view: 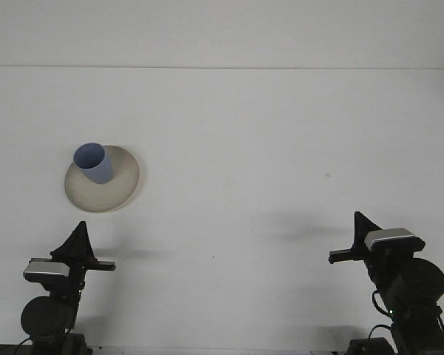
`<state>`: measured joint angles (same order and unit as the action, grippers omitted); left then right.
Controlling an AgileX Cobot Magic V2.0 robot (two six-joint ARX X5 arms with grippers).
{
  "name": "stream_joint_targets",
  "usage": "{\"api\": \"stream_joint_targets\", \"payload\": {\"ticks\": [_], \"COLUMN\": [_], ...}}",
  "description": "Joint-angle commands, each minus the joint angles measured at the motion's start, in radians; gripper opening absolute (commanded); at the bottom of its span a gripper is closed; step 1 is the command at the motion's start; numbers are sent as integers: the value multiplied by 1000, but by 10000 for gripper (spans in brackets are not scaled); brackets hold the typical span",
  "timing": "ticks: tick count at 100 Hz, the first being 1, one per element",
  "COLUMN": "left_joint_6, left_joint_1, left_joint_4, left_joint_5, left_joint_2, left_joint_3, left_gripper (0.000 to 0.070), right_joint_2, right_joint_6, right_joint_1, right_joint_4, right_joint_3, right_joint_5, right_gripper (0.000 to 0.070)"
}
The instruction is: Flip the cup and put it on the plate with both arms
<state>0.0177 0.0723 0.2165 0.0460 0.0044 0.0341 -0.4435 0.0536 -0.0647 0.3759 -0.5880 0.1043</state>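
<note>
A blue cup [95, 163] stands upright, mouth up, on the left part of a beige plate [120, 188] at the left of the white table. My left gripper [80, 227] hovers low near the front edge, just below the plate and apart from it, its fingers drawn together to a point with nothing held. My right gripper [357, 217] sits at the front right, far from cup and plate, also shut and empty.
The white table [251, 148] stretches back to a white wall. A small dark speck [327, 175] lies on the right half.
</note>
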Motion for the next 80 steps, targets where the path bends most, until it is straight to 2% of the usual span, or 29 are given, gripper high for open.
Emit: {"api": "stream_joint_targets", "payload": {"ticks": [1,58,80], "left_joint_6": [-6,-6,-6], "left_joint_1": [0,0,0], "left_joint_4": [10,10,10], "left_joint_5": [0,0,-1], "left_joint_2": [-1,-1,-1], "left_joint_3": [-20,-20,-20], "left_gripper": [11,11,11], "right_joint_2": [-2,-1,82], "right_joint_6": [2,2,2], "right_joint_1": [-1,-2,-3], "right_joint_4": [-10,-14,-18], "right_joint_3": [-8,-8,-5], "right_joint_5": [0,1,-6], "right_gripper": [0,0,0]}}
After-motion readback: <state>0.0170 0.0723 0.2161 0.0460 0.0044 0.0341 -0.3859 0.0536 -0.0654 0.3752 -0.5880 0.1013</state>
